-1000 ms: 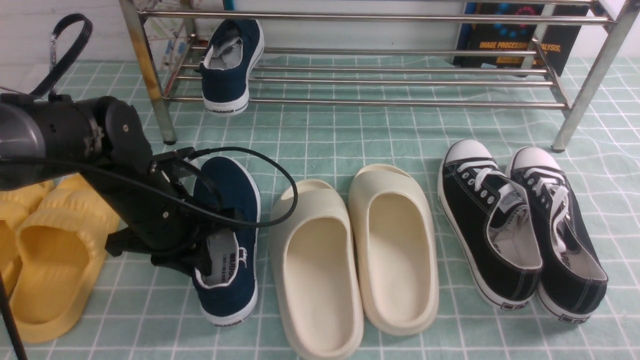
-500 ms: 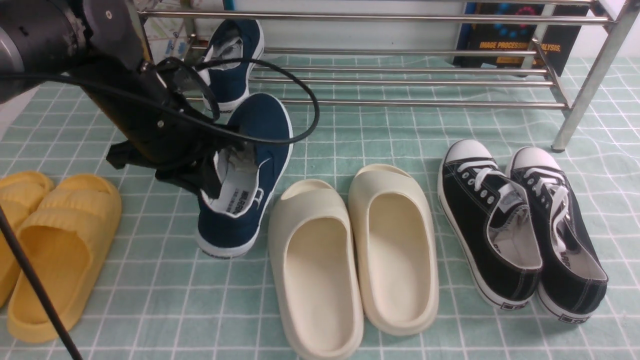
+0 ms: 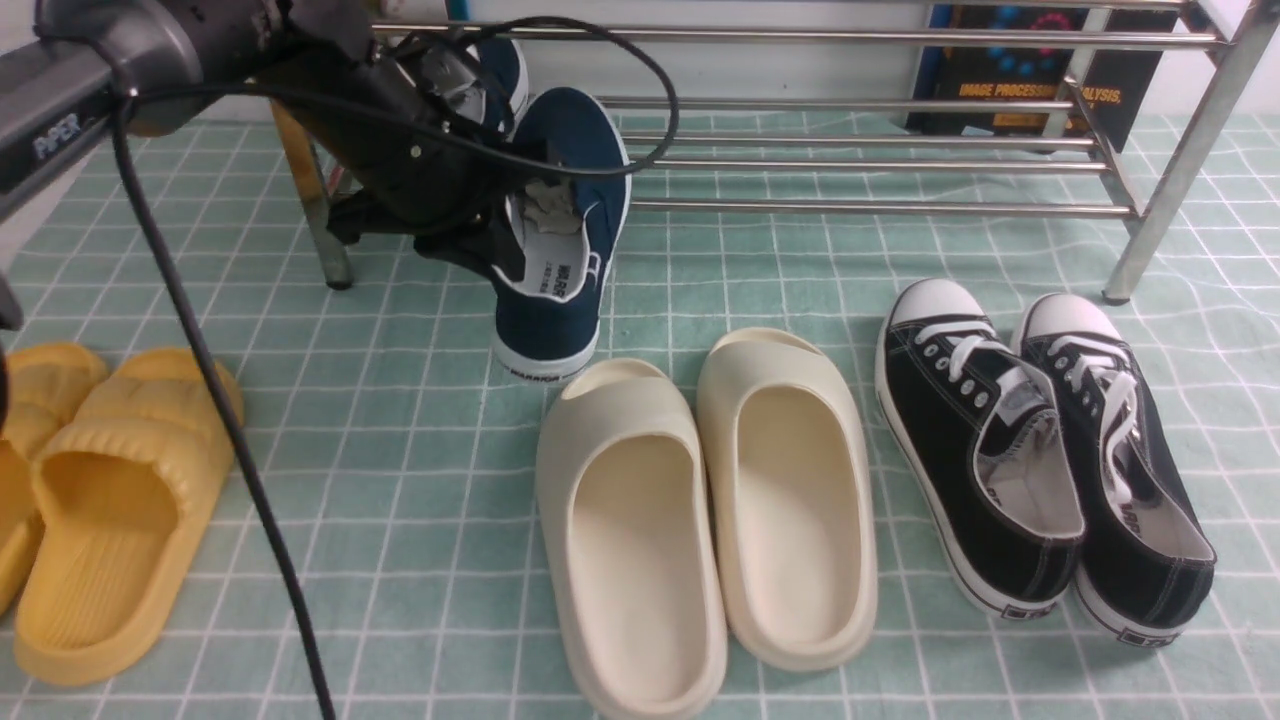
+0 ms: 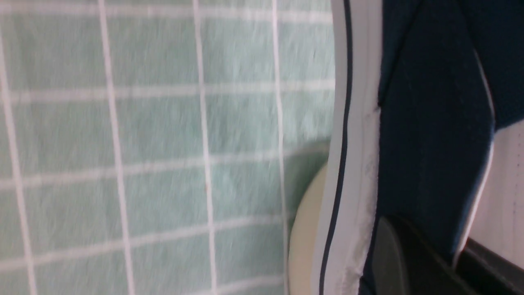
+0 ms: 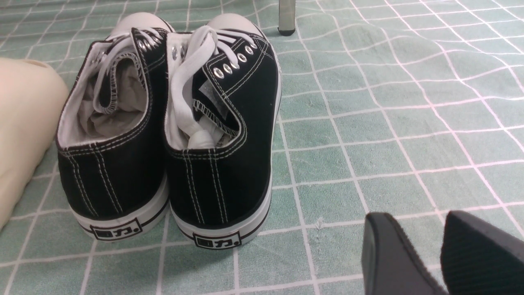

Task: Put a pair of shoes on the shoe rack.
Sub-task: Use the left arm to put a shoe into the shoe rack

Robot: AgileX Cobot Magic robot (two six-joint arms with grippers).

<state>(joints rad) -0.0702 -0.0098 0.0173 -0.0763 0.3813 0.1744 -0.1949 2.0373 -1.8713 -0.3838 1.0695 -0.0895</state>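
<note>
Grip: the left gripper [image 3: 500, 248] is pressed together on the side wall of one navy slip-on [image 3: 565, 240]. One pad [image 4: 391, 254] lies on the outer canvas just above the white sole. The shoe hangs clear of the floor. Its toe is raised beyond the gripper toward the shoe rack [image 3: 860, 208]. Its heel droops below the gripper, close over the toe of the nearer cream slide [image 3: 625, 530]. The partner [image 3: 508, 72] sits on the lower shelf just beyond the gripper, largely hidden by the arm.

Step in hand, as judged: carrying the shoe to the rack.

Recommendations:
- Raise the heel before advancing, so it clears the front bar.
- Level the sole so it bridges several bars rather than slipping between them.
- Set it down alongside the partner, not on top of it.
- Move slowly, because a single-wall pinch lets the shoe swing.
- Watch the cable loop [image 3: 672, 100] arcing past the toe, which may snag the top rail.
</note>
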